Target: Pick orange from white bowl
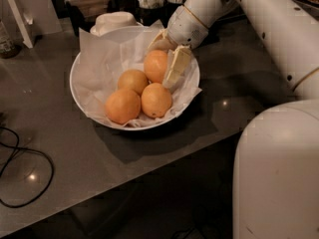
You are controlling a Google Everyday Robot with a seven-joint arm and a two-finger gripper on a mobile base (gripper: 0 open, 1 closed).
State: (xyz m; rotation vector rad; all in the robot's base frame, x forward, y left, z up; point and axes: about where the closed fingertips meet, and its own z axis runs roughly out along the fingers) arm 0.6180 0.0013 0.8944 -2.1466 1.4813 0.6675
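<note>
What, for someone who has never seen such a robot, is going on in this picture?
One camera looks down on a grey table. The white bulk at the right is the robot's body. Its arm reaches across to a white bowl lined with paper. The gripper, the clamp at the arm's end, is at the rear orange, which lies in the bowl; it is not gripped. Three other oranges lie in front. A cream dish stands behind the bowl, and a black cable lies at the left.
</note>
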